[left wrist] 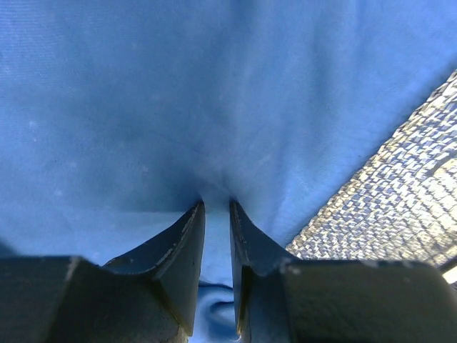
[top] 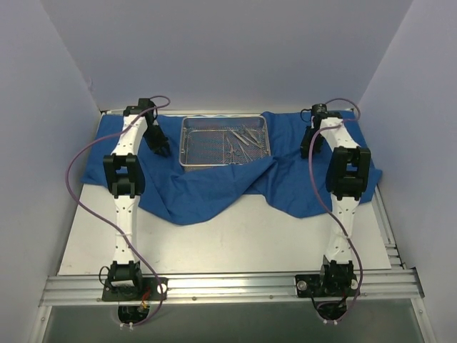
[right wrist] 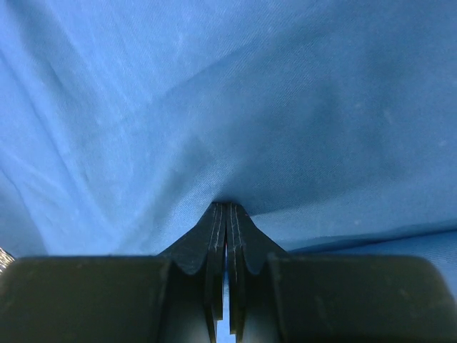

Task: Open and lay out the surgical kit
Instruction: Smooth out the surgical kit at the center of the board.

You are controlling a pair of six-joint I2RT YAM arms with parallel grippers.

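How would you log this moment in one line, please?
left claw pinching blue cloth wrap left of wire-mesh tray | right claw shut on wrap | steel instruments in tray

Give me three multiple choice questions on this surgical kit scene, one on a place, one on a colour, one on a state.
1. Where do the steel instruments lie?
A. In the mesh tray
B. On the bare table
C. In the left arm's grasp

2. What colour is the cloth under the tray?
A. Green
B. White
C. Blue

3. How is the right tool?
A. Wide open above the tray
B. Shut, pinching the cloth
C. Shut on a pair of forceps

Answers:
1. A: the top view shows them clustered in the tray's right half.
2. C: the cloth is royal blue in every view.
3. B: the right wrist view shows its fingers pressed together, with cloth creases meeting at the tips.
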